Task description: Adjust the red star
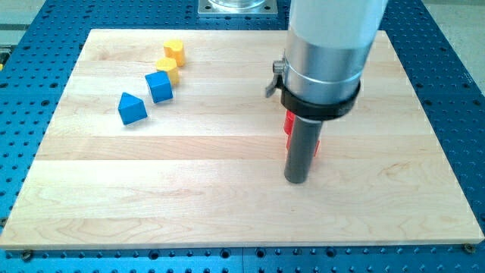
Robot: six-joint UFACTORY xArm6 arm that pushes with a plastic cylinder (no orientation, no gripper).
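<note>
A red block, which I take for the red star (289, 123), lies right of the board's middle and is mostly hidden behind my rod; only red slivers show on both sides of the rod, so its shape cannot be made out. My tip (295, 180) rests on the board just below the red block, at or very near its lower edge.
At the view's upper left stand a blue triangular block (132, 108), a blue cube (159, 86), a yellow block (168, 68) and another yellow block (174, 51), in a diagonal row. The wooden board (227, 205) lies on a blue perforated table.
</note>
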